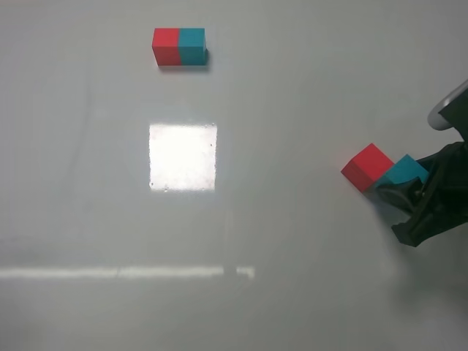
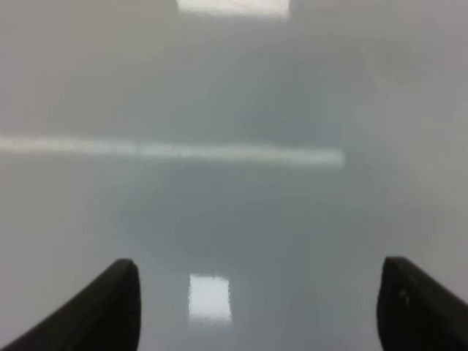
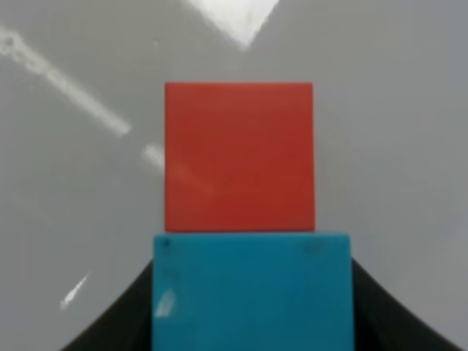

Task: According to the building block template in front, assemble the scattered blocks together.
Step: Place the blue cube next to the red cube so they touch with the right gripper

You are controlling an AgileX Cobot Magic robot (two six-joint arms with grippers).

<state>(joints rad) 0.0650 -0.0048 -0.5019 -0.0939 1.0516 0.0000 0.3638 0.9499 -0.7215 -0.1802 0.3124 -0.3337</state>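
The teal cube (image 3: 251, 289) is held raised beside the red cube (image 3: 239, 156), not yet set against it, so the two scattered blocks do not yet form a short bar. In the high view this pair is at the right edge of the table (image 1: 292, 110), turned at an angle, with the red cube (image 1: 368, 164) toward the middle and the teal cube (image 1: 406, 170) on the outer side.

The right gripper (image 1: 409, 191) pinches the teal cube, and in the right wrist view its dark fingers (image 3: 117, 325) press against the cube's two opposite sides (the red cube is outside the grip).

The building block template (image 1: 179, 46) stands well apart at the far side of the table, left of centre, red half on the left and teal half on the right. A bright square of glare (image 1: 183, 157) lies on the surface between the template and the near edge.

The left gripper (image 2: 259, 307) hangs over bare table with its fingers (image 2: 117, 307) spread wide and nothing between them.
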